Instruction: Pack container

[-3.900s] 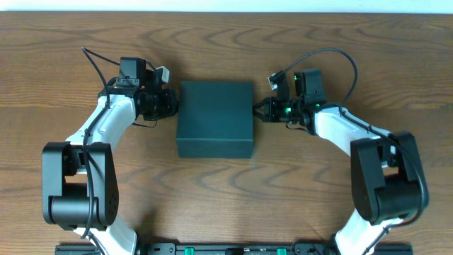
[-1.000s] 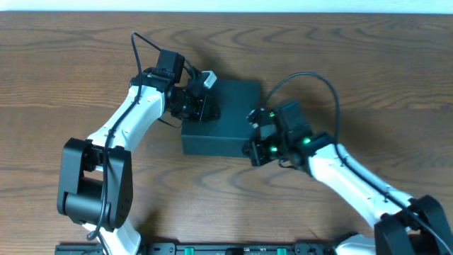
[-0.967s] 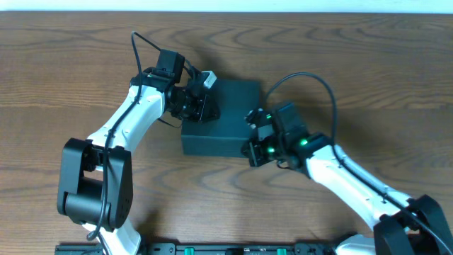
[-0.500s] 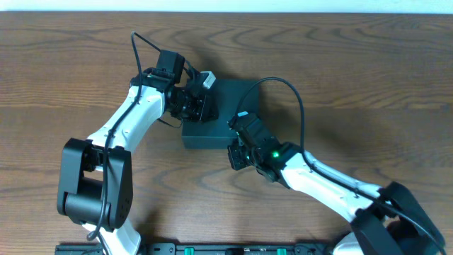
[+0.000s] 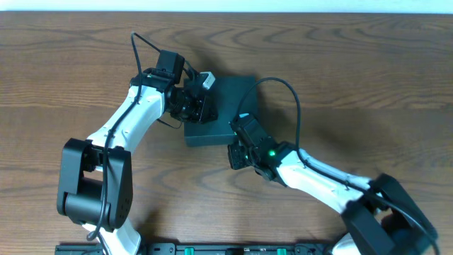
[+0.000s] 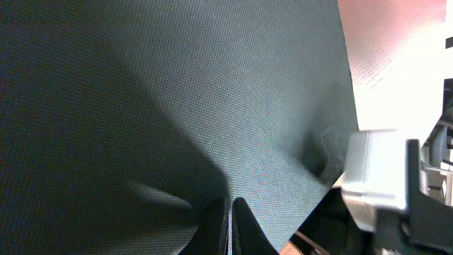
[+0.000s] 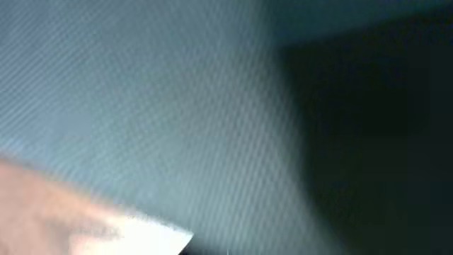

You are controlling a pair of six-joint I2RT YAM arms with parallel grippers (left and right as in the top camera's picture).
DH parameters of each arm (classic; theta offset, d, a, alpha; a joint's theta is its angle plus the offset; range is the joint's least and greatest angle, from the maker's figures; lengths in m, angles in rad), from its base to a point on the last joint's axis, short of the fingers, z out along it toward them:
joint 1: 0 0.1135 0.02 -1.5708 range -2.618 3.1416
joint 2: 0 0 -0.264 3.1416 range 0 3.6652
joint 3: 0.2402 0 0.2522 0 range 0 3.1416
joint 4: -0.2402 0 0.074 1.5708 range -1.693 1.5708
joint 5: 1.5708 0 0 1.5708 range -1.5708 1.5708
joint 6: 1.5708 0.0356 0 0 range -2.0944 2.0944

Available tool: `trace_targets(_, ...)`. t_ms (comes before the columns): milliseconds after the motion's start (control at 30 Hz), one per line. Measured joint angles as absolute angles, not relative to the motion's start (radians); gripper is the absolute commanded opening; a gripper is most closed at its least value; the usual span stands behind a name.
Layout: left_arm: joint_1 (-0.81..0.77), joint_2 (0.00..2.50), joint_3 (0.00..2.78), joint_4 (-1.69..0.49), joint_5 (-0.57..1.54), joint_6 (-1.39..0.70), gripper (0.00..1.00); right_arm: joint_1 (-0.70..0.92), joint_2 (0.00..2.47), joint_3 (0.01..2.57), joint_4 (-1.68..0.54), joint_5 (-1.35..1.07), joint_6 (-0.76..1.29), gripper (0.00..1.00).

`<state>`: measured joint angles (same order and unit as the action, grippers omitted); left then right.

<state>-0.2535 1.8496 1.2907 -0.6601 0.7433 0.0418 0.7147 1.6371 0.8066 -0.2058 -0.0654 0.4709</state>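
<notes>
Though unclear overhead, left claw (image 6: 231, 209) closed

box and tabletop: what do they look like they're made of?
The box: probably cardboard or paper-wrapped board, in matte dark teal. The left wrist view shows a fine woven-looking texture with no glare. The tabletop: a brown wood-grain pattern. It could be solid wood, veneer or laminate; the look alone doesn't settle it.

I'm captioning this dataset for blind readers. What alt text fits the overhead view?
A dark teal-black container sits closed on a wooden table, with both robot arms bent in toward it. The left gripper, shut, is over its left side, and the right gripper is at its front edge.
</notes>
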Motion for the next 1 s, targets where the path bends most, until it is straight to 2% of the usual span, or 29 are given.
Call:
trace_targets(433, -0.253, 1.843, 1.291, -0.668, 0.725, 0.042, 0.06, 0.683, 1.257, 0.807, -0.260, -0.047, 0.440, 0.02)
trace_targets(833, -0.253, 1.843, 1.289, -0.665, 0.700, 0.042, 0.06, 0.640, 1.520, 0.807, -0.287, 0.003, 0.434, 0.02)
trace_targets(1000, -0.253, 1.843, 1.289, -0.665, 0.699, 0.042, 0.06, 0.638, 1.491, 0.807, -0.288, 0.004, 0.428, 0.02)
